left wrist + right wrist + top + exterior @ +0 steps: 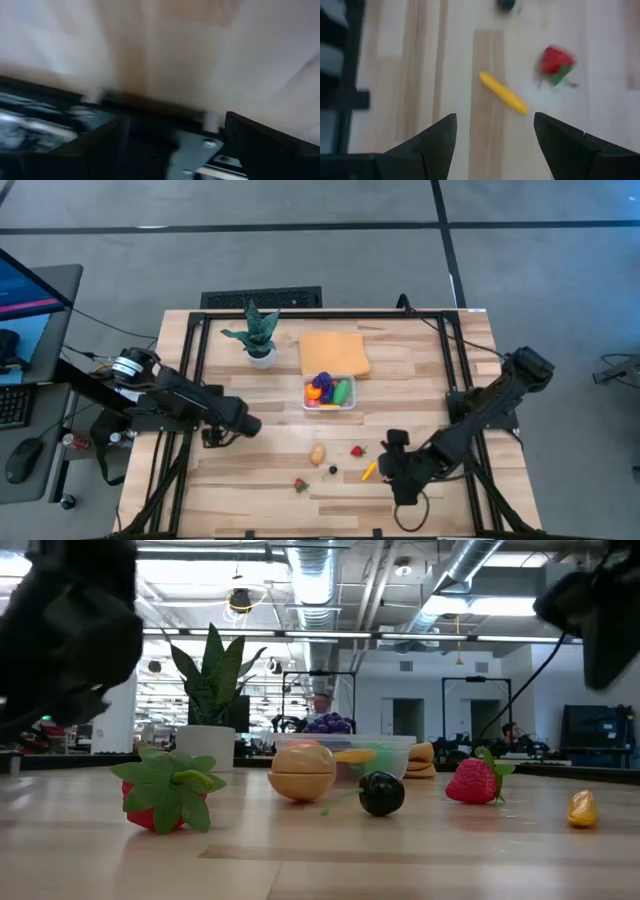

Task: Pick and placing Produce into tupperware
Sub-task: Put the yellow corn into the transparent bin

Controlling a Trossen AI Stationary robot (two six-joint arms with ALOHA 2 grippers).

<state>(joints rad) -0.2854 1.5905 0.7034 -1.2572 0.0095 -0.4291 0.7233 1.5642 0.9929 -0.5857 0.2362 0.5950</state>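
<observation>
The tupperware [331,394] sits mid-table just below the orange cloth [334,352], already holding purple, orange and green pieces; five bits of produce lie loose nearer the front edge, the yellow piece [503,93] closest to the right gripper [495,137], whose fingers stand apart and empty above it. That piece is thin and lies slantwise to the jaws, so a closing pinch may roll or flick it toward the strawberry [556,62]. The left gripper [247,426] moves open and empty at the table's left. The surface is pale wooden planking, smooth; beyond it, an open workshop with ceiling ducts; a potted plant [208,690] stands on the table's back left
</observation>
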